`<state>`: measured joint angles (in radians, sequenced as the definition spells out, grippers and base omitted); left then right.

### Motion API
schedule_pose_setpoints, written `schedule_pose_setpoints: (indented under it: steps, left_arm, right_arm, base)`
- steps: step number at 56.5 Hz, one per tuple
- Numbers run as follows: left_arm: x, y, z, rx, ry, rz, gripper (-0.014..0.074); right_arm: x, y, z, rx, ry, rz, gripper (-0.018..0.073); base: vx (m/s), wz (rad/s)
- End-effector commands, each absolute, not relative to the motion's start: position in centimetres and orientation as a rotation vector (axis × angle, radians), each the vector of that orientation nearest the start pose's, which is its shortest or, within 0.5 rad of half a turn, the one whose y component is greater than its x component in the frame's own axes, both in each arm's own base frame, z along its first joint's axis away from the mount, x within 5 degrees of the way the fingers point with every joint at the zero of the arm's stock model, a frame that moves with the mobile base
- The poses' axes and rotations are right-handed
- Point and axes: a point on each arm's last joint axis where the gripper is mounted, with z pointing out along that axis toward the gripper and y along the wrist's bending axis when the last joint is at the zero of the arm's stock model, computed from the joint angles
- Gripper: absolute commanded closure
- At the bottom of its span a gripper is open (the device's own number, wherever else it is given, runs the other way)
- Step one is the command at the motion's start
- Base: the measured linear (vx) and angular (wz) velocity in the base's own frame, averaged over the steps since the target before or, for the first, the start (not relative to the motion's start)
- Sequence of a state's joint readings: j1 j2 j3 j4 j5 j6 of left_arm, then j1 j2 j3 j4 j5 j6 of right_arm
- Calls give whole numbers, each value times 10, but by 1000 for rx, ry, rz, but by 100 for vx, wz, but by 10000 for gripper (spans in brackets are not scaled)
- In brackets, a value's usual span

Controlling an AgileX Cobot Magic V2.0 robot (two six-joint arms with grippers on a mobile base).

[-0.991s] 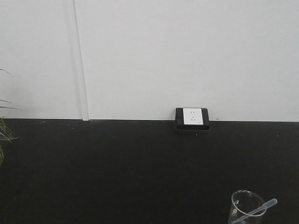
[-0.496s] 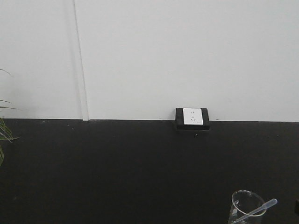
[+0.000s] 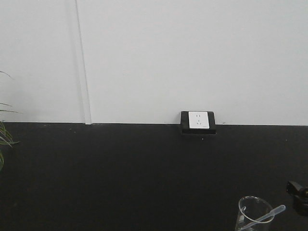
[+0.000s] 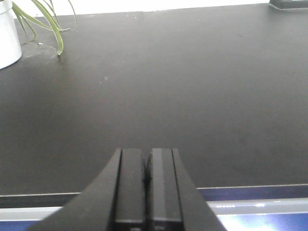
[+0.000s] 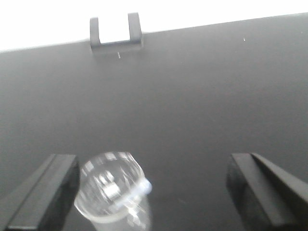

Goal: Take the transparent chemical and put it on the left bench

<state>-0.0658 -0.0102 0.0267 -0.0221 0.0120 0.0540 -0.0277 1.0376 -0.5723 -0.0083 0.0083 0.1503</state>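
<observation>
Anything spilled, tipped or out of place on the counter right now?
Nothing stands out. The beaker stands upright with the clear pipette leaning inside against its rim, and the black countertop shows no spill.

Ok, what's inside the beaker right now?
A clear pipette leans in the glass beaker, upper end past the rim. The base is cropped, so the tip and any liquid are unseen.

No text, label, brand, number or sign readable in any view.
- Wall socket [image 3: 198, 120]: white faceplate, pin slots only, no lettering legible.
- Beaker [image 3: 245, 217]: faint pale marks on glass wall, too small to read. In right wrist view it is blurred, sits between fingers of right gripper [image 5: 151, 163], just beside one finger; nothing legible.
- White pot [image 4: 7, 41], far ahead of left fingers: plain surface.
</observation>
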Motion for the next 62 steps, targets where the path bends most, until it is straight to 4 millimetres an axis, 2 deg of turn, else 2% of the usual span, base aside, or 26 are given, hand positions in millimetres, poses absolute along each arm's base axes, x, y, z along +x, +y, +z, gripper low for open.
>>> schedule_pose_setpoints:
  steps: [1,15,33,47,62]
  left_arm:
    - [55,-4,206,64,1429,-35,600]
    - [55,-4,206,64,1429,-35,600]
    - [55,-4,206,64,1429,-35,600]
    - [55,-4,206,64,1429,-35,600]
    - [55,-4,206,64,1429,-35,600]
  right_arm:
    - [222,-8,298,268,1811,156,-132]
    - [249,-10,266,475,1861,268,-74]
    - [279,-12,225,626,1877,333,-33]
    - [288,-13,213,627,1859,334,-32]
    - [295,-3,204,613,1844,381,-26]
  base:
    - [0,0]
    - [0,0]
    - [0,0]
    - [0,0]
    - [0,0]
